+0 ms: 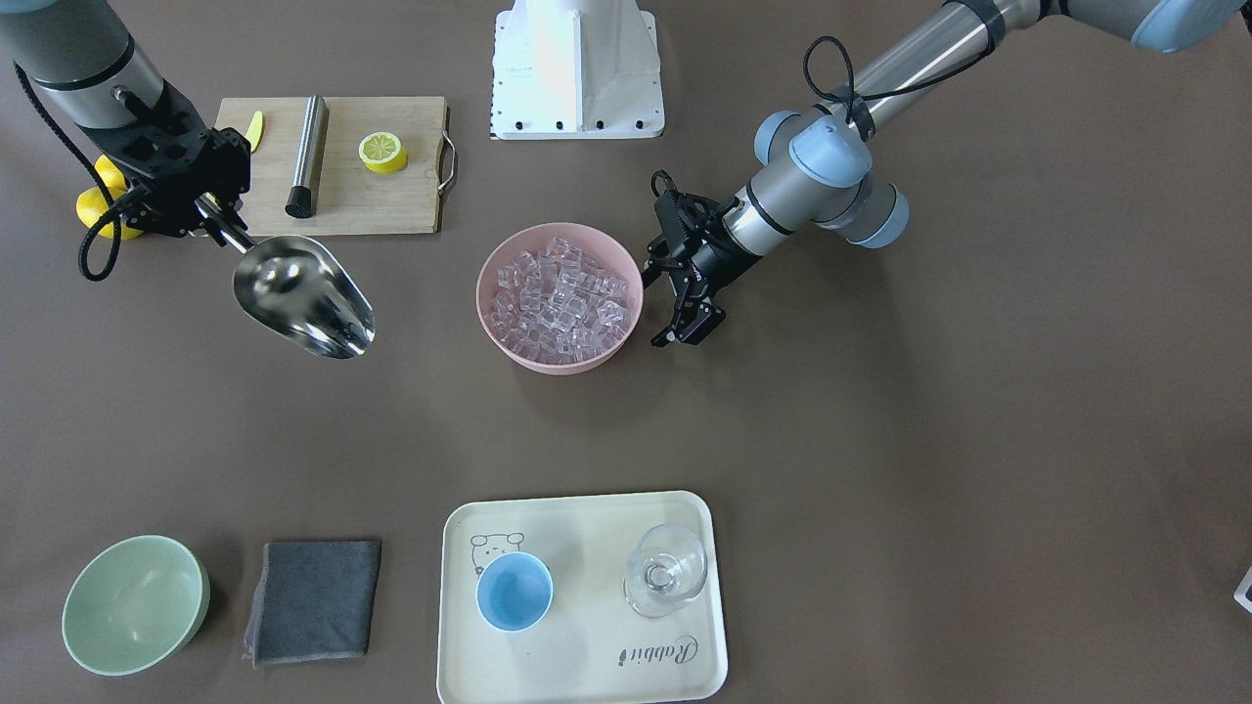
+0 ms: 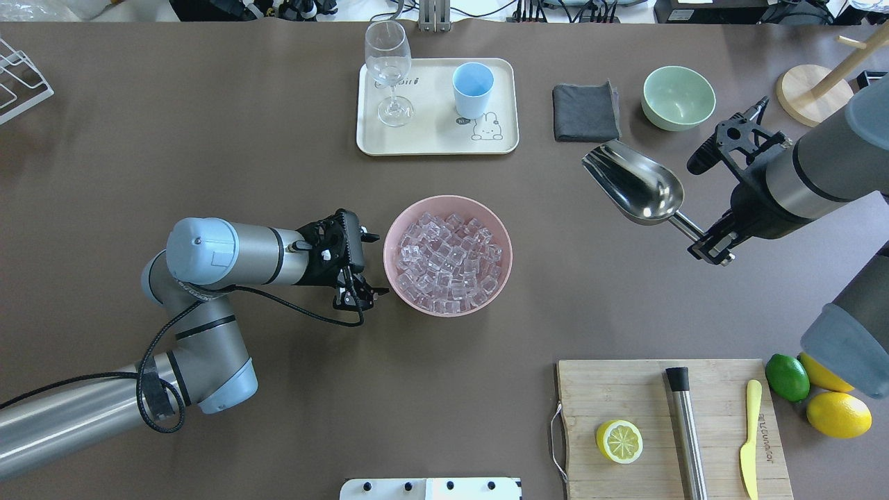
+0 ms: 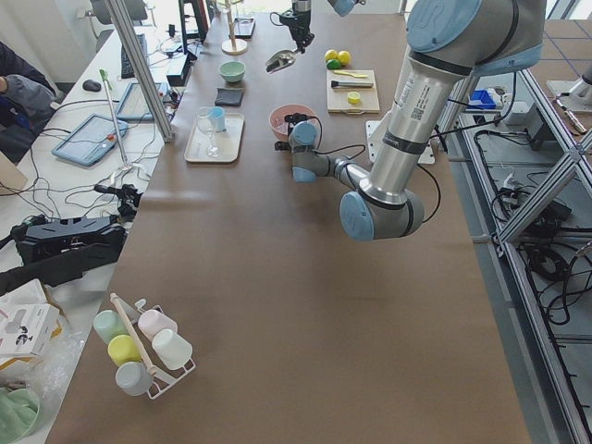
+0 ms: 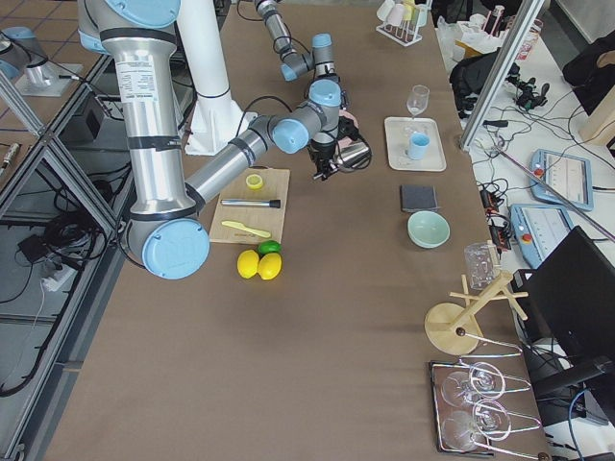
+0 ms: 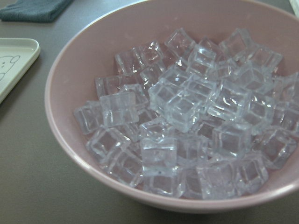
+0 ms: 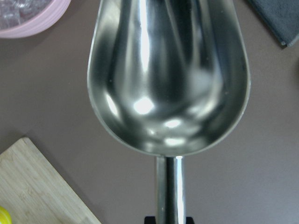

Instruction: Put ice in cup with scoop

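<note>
Your right gripper holds the scoop aloft, empty.
Its jaws clamp the handle; your left gripper slants steeply down beside the bowl of ice, jaws wide apart. Cup stands on the tray.

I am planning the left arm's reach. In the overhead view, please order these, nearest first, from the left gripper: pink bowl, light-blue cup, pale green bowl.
1. The round pink bowl of clear ice cubes: just right of the left gripper.
2. The small light-blue cup: on the cream tray, far side.
3. The pale green bowl: far right.
</note>
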Controlling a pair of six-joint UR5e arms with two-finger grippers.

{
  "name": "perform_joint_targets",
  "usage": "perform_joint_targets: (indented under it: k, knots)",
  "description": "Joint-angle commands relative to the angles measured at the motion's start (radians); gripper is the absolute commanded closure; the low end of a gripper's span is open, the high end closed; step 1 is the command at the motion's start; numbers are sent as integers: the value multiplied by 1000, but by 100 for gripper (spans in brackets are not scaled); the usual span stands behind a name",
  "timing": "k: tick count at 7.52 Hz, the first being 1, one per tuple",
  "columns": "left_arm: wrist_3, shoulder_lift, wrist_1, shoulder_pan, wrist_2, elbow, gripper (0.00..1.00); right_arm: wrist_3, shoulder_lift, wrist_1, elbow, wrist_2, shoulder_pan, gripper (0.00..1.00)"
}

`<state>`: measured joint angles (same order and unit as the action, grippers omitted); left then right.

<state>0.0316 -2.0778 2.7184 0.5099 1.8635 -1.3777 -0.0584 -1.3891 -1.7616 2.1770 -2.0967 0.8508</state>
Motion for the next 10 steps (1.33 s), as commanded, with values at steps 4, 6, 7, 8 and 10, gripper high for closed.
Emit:
perform_joint_targets:
  k: [4, 6, 7, 8, 10]
  knots:
    - [31, -30, 0, -10, 55, 16, 2, 656, 230, -472, 41, 164, -67, 100]
    - [31, -31, 0, -10, 69, 22, 2, 771, 397, -660, -62, 202, -81, 100]
    - [31, -33, 0, -10, 69, 22, 2, 810, 479, -683, -153, 227, -81, 100]
    - [31, -33, 0, -11, 69, 22, 2, 834, 569, -708, -249, 243, -81, 100]
    - [34, -33, 0, -10, 69, 22, 2, 852, 660, -720, -364, 288, -126, 100]
